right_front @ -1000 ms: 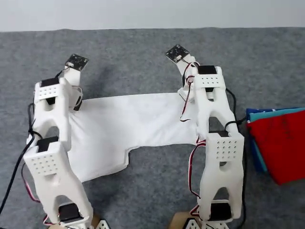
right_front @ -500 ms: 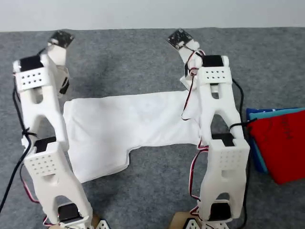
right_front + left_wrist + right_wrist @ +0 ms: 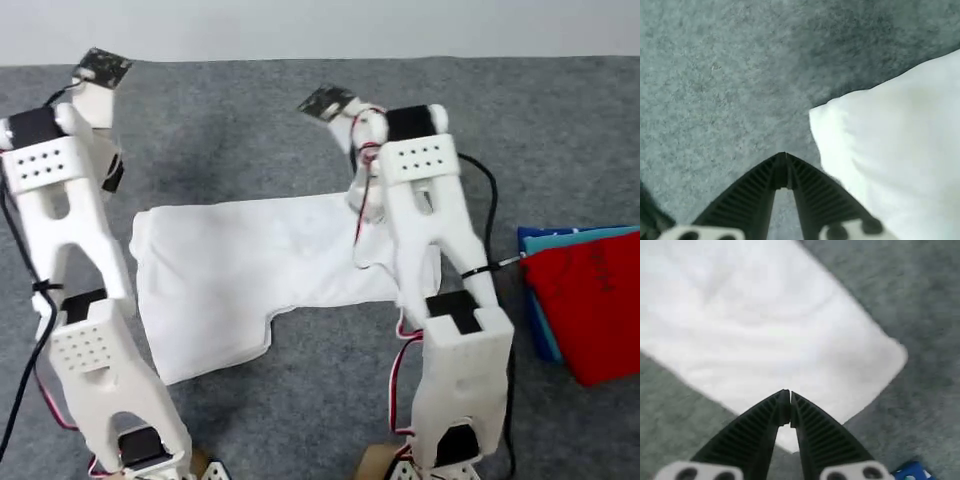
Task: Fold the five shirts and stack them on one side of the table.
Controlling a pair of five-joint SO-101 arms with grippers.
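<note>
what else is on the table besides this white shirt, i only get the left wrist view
Observer: A stack of folded shirts, red on top with blue ones under it, lies just beyond the right arm, on its outer side.
Operator: is the other pincer holding anything
Observer: No. The right pincer is shut with no cloth in it, over the white shirt near one corner.
Operator: is the shirt folded yet
Observer: Partly. From the high view it lies flat as a long strip, with one flap jutting from its near edge.
</note>
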